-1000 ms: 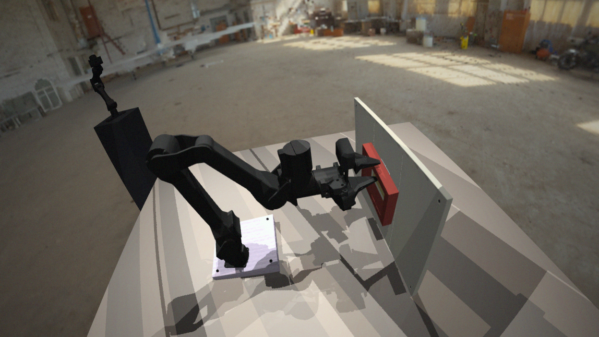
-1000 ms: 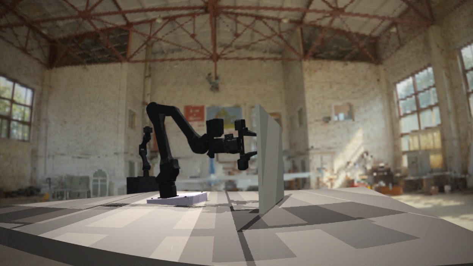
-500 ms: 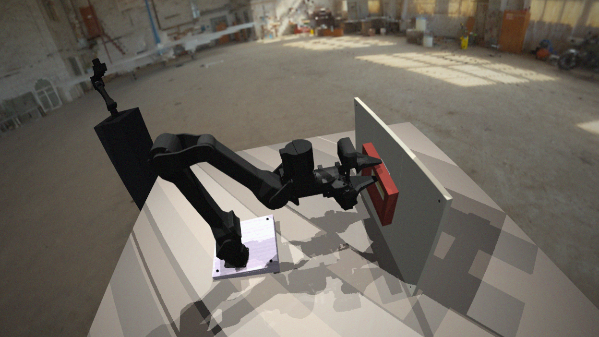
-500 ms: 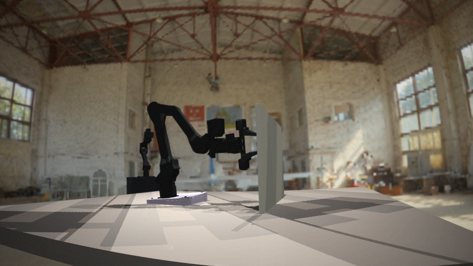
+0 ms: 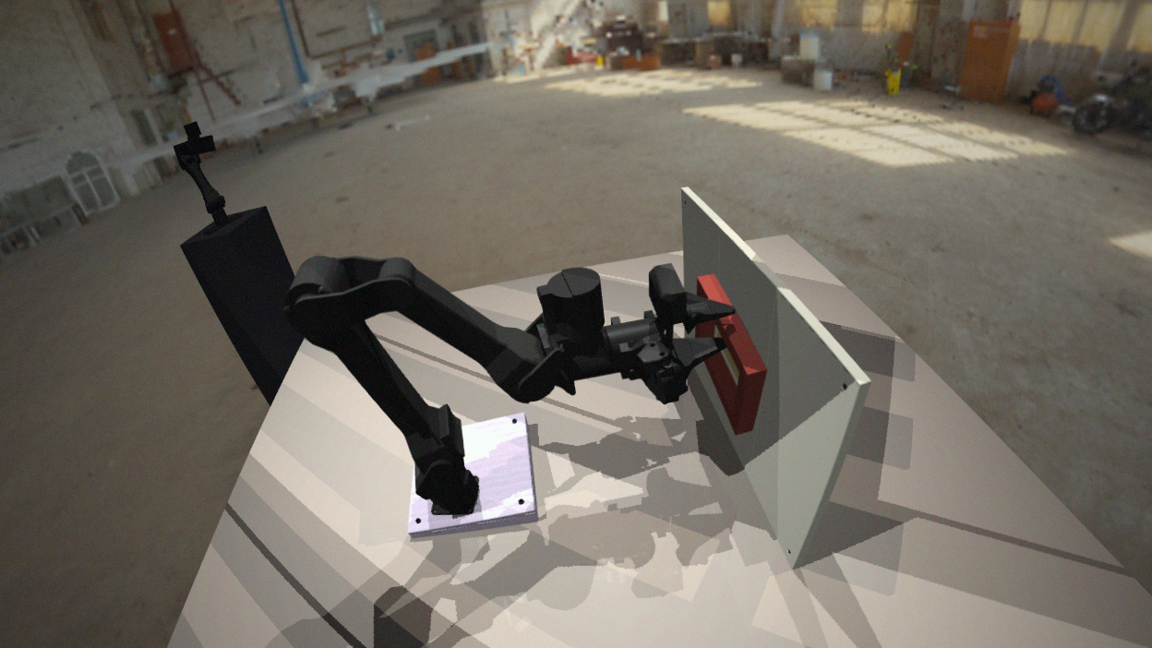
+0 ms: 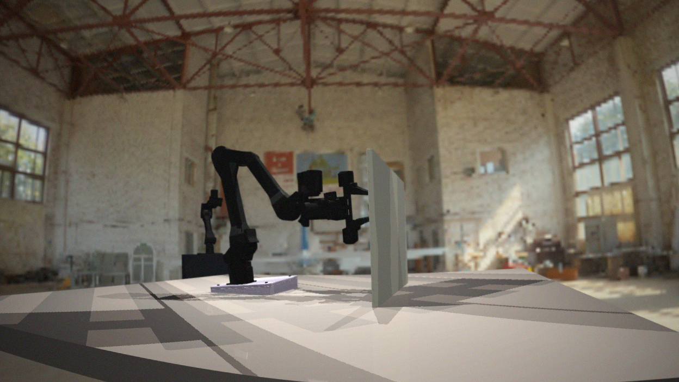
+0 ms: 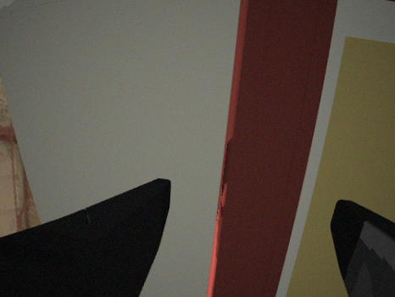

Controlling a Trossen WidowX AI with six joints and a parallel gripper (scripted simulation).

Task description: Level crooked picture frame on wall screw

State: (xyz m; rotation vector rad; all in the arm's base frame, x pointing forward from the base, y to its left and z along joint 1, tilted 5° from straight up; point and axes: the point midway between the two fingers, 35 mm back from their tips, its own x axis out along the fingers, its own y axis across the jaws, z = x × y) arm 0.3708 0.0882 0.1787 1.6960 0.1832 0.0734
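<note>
A: Where is the picture frame (image 5: 731, 354) hanging?

B: On the arm's side of the pale grey wall panel (image 5: 793, 378), which stands upright on the patterned table (image 5: 950, 580). It is red, with a white mat and a yellow picture inside, as the wrist view shows (image 7: 265, 137). There its edges run slanted against the panel's.

A: And the gripper (image 5: 709, 326)?

B: Partly open, nothing gripped. In the top view the two black fingers straddle the top bar of the frame. In the wrist view one finger (image 7: 85, 267) lies over bare panel outside the frame, the other (image 7: 367, 267) over the yellow picture, with the red bar between them. Whether either touches the frame, I cannot tell.

A: What else is around?

B: The arm stands on a light base plate (image 5: 515, 438) bolted to the table. Behind the table's far corner is a dark pillar (image 5: 241, 298) with a small jointed camera mount (image 5: 197, 164) on top.

A: Anything blocking a view?

B: In the exterior view the panel (image 6: 387, 228) is seen nearly edge-on and hides the frame; the gripper (image 6: 360, 205) reaches right up to it
</note>
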